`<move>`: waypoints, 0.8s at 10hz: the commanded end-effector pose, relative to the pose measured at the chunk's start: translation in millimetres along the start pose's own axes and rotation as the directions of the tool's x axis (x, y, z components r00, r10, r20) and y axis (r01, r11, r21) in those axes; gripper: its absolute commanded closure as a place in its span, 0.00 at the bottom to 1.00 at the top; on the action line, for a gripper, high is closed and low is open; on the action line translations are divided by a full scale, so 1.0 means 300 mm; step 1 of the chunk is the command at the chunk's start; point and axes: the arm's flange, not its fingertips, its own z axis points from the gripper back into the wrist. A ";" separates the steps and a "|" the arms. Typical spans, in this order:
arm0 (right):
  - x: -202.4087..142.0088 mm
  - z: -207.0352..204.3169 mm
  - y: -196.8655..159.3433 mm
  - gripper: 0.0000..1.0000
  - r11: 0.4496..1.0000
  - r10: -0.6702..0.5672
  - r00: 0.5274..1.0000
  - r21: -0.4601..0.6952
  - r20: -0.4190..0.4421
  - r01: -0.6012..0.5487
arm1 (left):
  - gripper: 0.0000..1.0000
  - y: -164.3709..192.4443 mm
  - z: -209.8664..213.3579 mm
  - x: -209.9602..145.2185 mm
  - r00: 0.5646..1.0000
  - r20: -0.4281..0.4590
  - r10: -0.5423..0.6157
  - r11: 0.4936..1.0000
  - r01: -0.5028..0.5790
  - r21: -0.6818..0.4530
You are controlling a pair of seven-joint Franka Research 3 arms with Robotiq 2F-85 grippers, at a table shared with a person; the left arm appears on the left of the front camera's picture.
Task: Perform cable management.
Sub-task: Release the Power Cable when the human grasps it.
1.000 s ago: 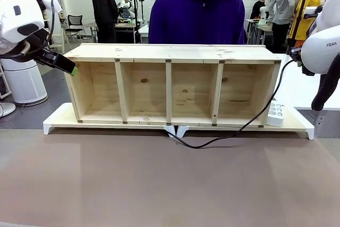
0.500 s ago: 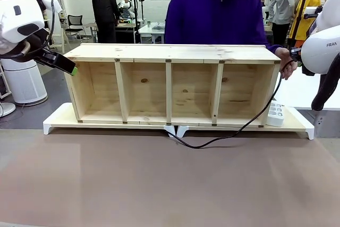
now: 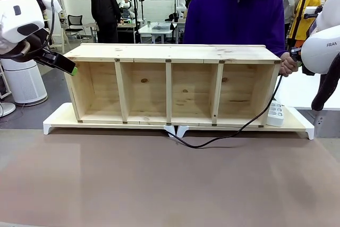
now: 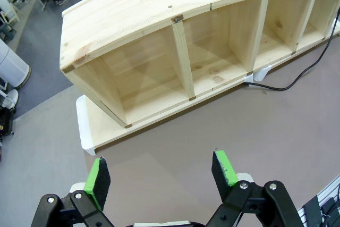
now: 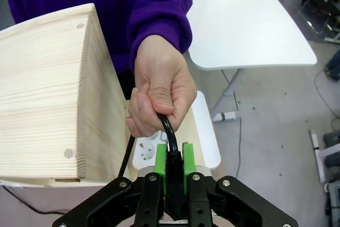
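With the right tool (image 5: 173, 159) clamped on the cable (image 5: 169, 141) beside the shelf (image 3: 170, 81) end, where the person's hand (image 5: 156, 91) also grips it, and the left tool (image 4: 162, 171) open and idle, release only once the hand holds firmly, avoiding tension toward the power strip (image 3: 275, 114).

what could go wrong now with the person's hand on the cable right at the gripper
1. The right gripper is shut on the cable while the person's hand grips it just above the green pads; pulling either way could pinch fingers or yank the plug free.
2. The cable runs down to the white power strip beside the wooden shelf; tension might drag the strip off its white base.
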 end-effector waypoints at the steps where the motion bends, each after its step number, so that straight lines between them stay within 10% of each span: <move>1: 0.000 0.000 0.002 0.85 1.000 0.001 1.000 0.001 0.001 -0.001 | 0.00 0.004 -0.006 0.005 1.000 0.012 -0.012 1.000 0.012 0.006; 4: 0.000 0.000 0.000 0.85 1.000 0.000 1.000 0.000 0.000 0.000 | 0.00 0.004 -0.006 0.005 1.000 0.012 -0.012 1.000 0.012 0.006; 8: 0.006 0.001 -0.006 0.45 1.000 -0.027 0.997 -0.015 -0.067 0.026 | 0.00 0.004 -0.006 0.005 1.000 0.012 -0.012 1.000 0.012 0.006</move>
